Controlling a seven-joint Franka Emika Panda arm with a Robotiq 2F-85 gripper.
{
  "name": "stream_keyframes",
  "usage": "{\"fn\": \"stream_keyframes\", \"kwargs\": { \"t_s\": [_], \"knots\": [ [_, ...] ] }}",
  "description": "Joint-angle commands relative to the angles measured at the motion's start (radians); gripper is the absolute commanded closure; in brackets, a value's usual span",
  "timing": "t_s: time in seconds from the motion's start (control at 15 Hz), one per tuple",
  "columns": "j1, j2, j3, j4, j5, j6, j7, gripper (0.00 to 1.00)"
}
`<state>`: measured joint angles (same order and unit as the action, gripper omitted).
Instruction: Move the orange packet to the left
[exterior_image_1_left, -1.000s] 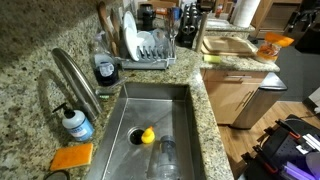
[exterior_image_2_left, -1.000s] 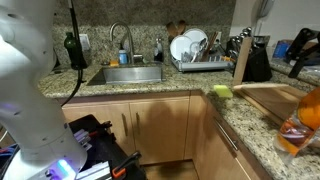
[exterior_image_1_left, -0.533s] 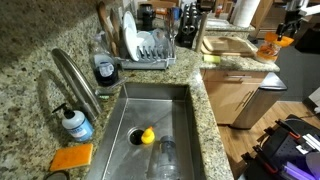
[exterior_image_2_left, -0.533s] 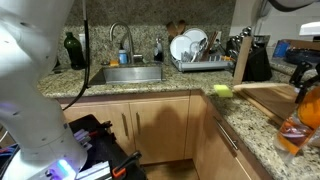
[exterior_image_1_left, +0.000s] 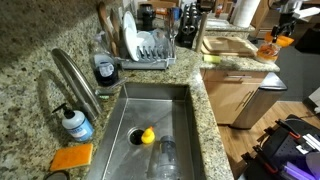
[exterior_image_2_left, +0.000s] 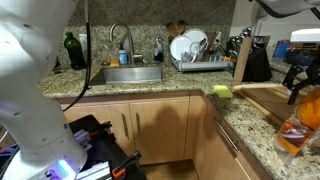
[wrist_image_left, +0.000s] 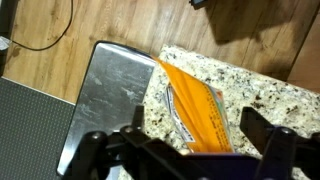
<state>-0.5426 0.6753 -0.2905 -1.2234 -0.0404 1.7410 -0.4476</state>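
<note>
Here, the hand (wrist_image_left: 193, 122) is released: in the wrist view its two dark fingers (wrist_image_left: 137, 118) stand wide apart and grip nothing. The crinkly orange packet (wrist_image_left: 190, 95), a glossy foil-like pouch with pale yellowish-white markings, lies right under the hand. In the picture it falls between the two fingers and reaches forward past their tips. I cannot tell whether either finger touches it. No writing on the pouch can be read; the small dark print is too blurred.

The packet sits on the speckled granite desk (wrist_image_left: 265, 95), a mottled beige and brown stone with a polished face. Off one side of the hand, just past the desk's edge, is a flat sheet of brushed grey metal (wrist_image_left: 105, 95) with rounded corners. Ahead of the hand lies a wood-plank floor (wrist_image_left: 150, 25).

In both exterior views the hand (exterior_image_2_left: 296, 82) (exterior_image_1_left: 281, 32) hangs just above the packet (exterior_image_2_left: 298, 128) (exterior_image_1_left: 269, 47). A pale wooden cutting board (exterior_image_2_left: 268, 98) lies on the desk near the hand.
</note>
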Motion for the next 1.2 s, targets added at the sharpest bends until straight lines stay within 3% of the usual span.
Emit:
{"fn": "stream_keyframes", "kwargs": {
  "t_s": [0.0, 0.6, 0.73, 1.13],
  "knots": [
    [-0.059, 0.073, 0.032, 0.097, 0.023, -0.103, 0.009, 0.34],
    [-0.101, 0.147, 0.071, 0.249, 0.033, -0.166, 0.055, 0.95],
    [-0.103, 0.154, 0.076, 0.282, 0.036, -0.170, 0.076, 1.00],
    [-0.104, 0.172, 0.088, 0.355, 0.045, -0.215, 0.122, 1.00]
  ]
}}
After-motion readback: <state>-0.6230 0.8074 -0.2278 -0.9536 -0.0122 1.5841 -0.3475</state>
